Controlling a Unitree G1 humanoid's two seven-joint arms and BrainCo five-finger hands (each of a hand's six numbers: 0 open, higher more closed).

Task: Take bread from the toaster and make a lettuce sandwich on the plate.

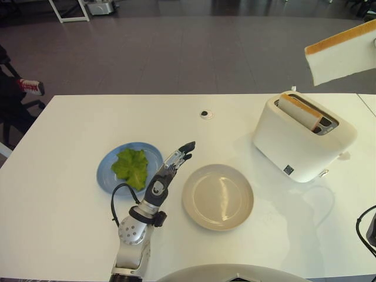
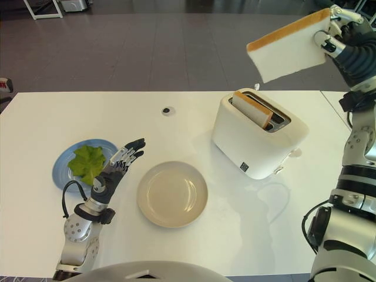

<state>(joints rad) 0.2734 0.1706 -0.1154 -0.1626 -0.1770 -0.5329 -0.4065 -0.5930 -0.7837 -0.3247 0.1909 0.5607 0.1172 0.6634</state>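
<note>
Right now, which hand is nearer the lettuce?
Left. The left hand is beside the lettuce; the right hand is raised beyond the toaster, holding a bread slice.

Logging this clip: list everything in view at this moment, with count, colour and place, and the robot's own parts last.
table: one, white, under everything
toaster: one, white, right part of the table
slotted bread slice: one, pale with brown crust, sticking up from a toaster slot
held bread slice: one, white with brown crust, in the air above the toaster
cream plate: one, cream, empty, centre front
blue plate: one, blue, left of the cream plate
lettuce: one piece, green, on the blue plate
round fitting: one, black and white, far middle of the table
left hand: open, between the two plates
right hand: fingers on the held bread slice, raised high
</note>
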